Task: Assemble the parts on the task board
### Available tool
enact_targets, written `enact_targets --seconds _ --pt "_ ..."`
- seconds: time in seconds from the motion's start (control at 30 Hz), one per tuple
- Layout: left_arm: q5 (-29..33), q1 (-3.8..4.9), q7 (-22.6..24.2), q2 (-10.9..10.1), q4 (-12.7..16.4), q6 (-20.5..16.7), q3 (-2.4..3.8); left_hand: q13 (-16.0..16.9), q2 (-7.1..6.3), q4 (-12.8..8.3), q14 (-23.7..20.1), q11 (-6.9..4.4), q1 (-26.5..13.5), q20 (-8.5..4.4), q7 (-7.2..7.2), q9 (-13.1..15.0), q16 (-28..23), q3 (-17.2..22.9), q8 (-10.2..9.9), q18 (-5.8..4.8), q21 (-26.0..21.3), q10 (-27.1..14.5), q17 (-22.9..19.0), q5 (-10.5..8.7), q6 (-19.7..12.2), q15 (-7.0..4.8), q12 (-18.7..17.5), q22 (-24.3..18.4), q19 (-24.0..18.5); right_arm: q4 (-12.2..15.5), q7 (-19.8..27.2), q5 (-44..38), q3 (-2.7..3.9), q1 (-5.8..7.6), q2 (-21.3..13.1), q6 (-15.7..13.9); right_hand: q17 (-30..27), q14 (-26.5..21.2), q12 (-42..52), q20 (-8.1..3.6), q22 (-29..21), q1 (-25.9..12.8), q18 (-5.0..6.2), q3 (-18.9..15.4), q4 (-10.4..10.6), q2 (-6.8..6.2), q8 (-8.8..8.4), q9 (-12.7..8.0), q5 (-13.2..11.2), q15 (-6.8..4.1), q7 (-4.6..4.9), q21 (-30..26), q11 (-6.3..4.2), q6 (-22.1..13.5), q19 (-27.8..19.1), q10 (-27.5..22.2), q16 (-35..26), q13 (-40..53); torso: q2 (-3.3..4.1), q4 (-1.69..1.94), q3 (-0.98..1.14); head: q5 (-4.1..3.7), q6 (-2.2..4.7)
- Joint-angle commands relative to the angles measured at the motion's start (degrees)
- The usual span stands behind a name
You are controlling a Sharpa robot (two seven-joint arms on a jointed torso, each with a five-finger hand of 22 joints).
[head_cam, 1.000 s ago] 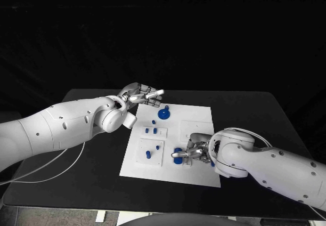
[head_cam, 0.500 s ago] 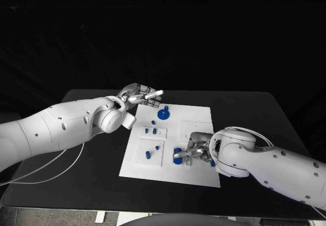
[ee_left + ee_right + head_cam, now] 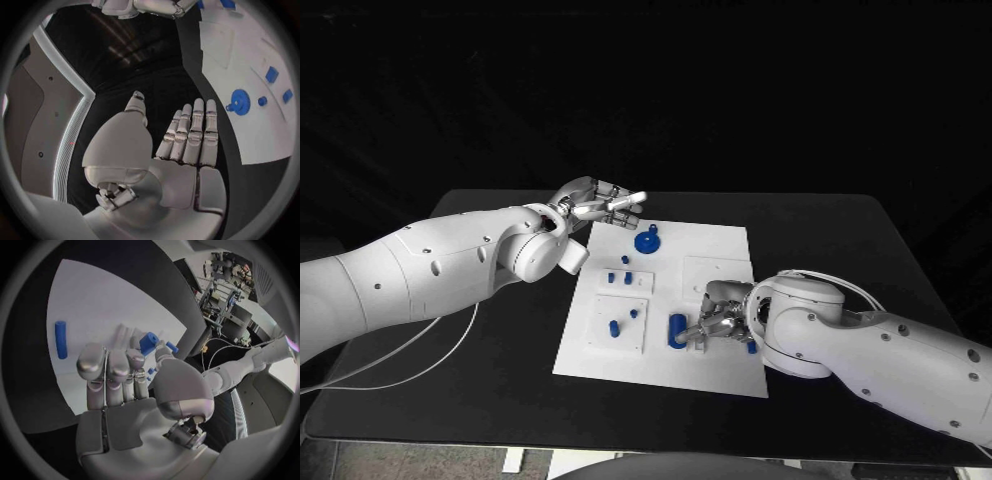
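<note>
The right robot hand [image 3: 720,318] is working over the task board [image 3: 718,240], at the near edge of the board's middle. In the right wrist view a small blue block [image 3: 148,343] is sitting on the board beyond its fingertips [image 3: 139,356], not held. A blue bar [image 3: 678,330] is lying flat on the task board just beside this hand, on the side toward the left arm.

The left robot hand [image 3: 600,203] is hovering off the task board's far left corner, fingers straight and together in its wrist view, holding nothing. The blue gear [image 3: 648,241] is sitting on the task board near that corner, and several small blue pegs [image 3: 627,277] are standing between the gear and the bar.

As a judgement, the step in hand is picking the block up from the task board; the next move is calling for a careful alignment over it and a firm grip, without knocking the bar.

The task board is lying on a black worktop [image 3: 834,230], with a dark backdrop behind it.
</note>
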Motion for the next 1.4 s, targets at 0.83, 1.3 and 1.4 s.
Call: enact_targets --seconds 0.83,1.3,1.4 --pt "-0.3 -0.04 -0.1 0.0 0.2 0.9 0.03 0.0 1.01 -0.9 -0.4 -0.02 -0.5 0.01 -0.03 -0.1 -0.2 -0.2 0.2 -0.28 0.3 -0.3 0.1 0.13 -0.2 0.13 -0.3 -0.1 -0.4 -3.4 0.5 -0.5 -0.02 -0.43 1.8 0.7 -0.2 0.4 -0.4 -0.01 6.6 -2.5 -0.85 13.4 0.0 1.94 0.0 -0.1 -0.1 0.11 0.28 -0.6 -0.17 -0.5 0.9 0.1 -0.3 0.0 -0.01 0.02 -0.06 0.06 -0.25" --pt "-0.4 -0.04 -0.2 0.0 0.2 1.0 0.03 0.0 1.17 -1.3 -0.4 -0.01 -0.5 0.01 -0.01 -0.1 -0.2 -0.3 0.2 -0.27 0.3 -0.3 0.1 0.16 -0.1 0.14 -0.3 -0.1 -0.4 -4.8 0.7 2.6 -0.17 -0.88 2.3 2.7 -0.5 0.4 -0.5 0.07 6.5 -2.2 -0.8 14.4 -1.3 0.58 0.0 -0.1 -0.1 0.17 0.32 -1.0 -0.11 -0.7 0.7 -0.1 -0.6 0.0 0.01 0.04 -0.03 0.07 -0.35" --pt "-0.4 -0.04 -0.2 0.0 0.2 1.0 0.03 0.0 1.17 -1.3 -0.4 -0.01 -0.5 0.01 -0.01 -0.1 -0.2 -0.3 0.2 -0.27 0.3 -0.3 0.1 0.16 -0.1 0.14 -0.3 -0.1 -0.4 -4.9 0.8 2.8 -0.19 -0.93 2.4 2.4 -0.6 0.4 -0.5 0.12 6.5 -2.2 -0.77 14.8 -1.8 0.22 0.01 -0.1 -0.1 0.2 0.35 -1.1 -0.09 -0.7 0.7 -0.2 -0.6 0.0 -0.03 0.02 -0.05 0.08 -0.32"
